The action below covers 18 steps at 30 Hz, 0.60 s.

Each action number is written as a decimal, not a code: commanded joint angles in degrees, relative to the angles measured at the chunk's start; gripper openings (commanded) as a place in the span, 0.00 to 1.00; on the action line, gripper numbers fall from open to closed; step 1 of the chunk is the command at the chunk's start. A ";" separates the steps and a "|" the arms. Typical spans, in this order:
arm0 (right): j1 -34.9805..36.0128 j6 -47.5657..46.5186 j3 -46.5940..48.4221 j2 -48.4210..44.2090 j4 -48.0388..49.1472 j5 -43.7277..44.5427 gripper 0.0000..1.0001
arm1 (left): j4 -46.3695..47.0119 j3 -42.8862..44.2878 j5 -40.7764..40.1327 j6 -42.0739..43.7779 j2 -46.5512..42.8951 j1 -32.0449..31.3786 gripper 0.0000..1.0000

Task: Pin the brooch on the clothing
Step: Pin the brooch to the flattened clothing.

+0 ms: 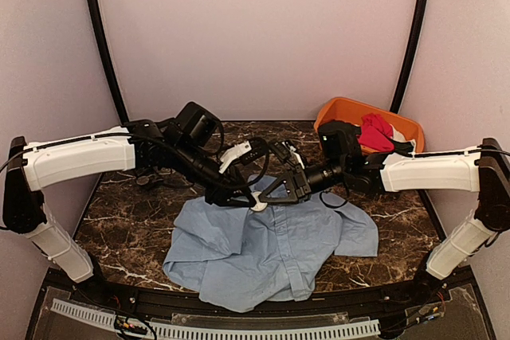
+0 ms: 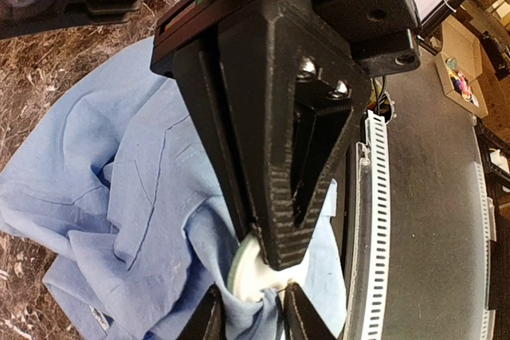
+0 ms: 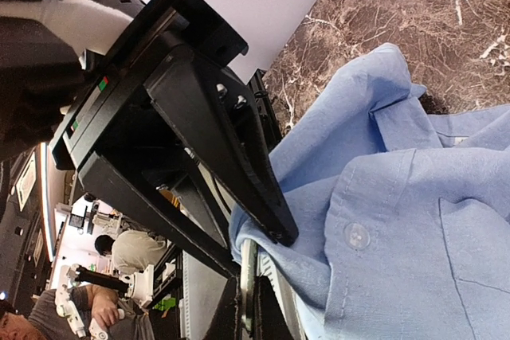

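Note:
The clothing [image 1: 271, 248] is a light blue shirt spread on the marble table, its upper edge lifted to where both grippers meet. The brooch [image 1: 259, 204] shows there as a small pale disc. My right gripper [image 3: 249, 308] is shut on the brooch [image 3: 249, 276], holding it edge-on. In the left wrist view the brooch [image 2: 255, 272] shows a white face with a thin pin beside the fabric. My left gripper [image 2: 253, 298] has its jaws partly open at a bunched fold of the clothing [image 2: 119, 197] right against the disc. The clothing [image 3: 414, 220] drapes over the disc's rim.
An orange bin [image 1: 343, 109] at the back right holds a red garment [image 1: 376, 134]. Small dark items [image 1: 155, 177] lie behind the left arm. A white perforated strip [image 1: 239, 330] runs along the near table edge.

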 commanded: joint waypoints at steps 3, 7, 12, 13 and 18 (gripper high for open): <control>-0.51 0.61 1.28 -0.85 2.61 -1.12 0.00 | -2.24 0.76 -1.06 1.64 -0.96 -0.31 0.28; -0.55 0.49 1.33 -1.01 2.44 -0.84 0.00 | -1.49 0.38 -2.78 1.14 -2.20 -0.34 0.32; -1.56 1.27 0.31 -1.45 2.26 0.66 0.00 | 2.75 -1.68 -7.90 -1.08 -5.63 1.04 0.56; -1.90 1.98 -0.02 -1.49 2.47 0.98 0.00 | 3.60 -2.29 -8.96 -1.60 -7.14 1.27 0.59; -2.40 5.72 -0.91 -1.22 4.30 2.69 0.00 | 4.91 -4.69 -14.67 -0.42 -11.27 1.68 0.85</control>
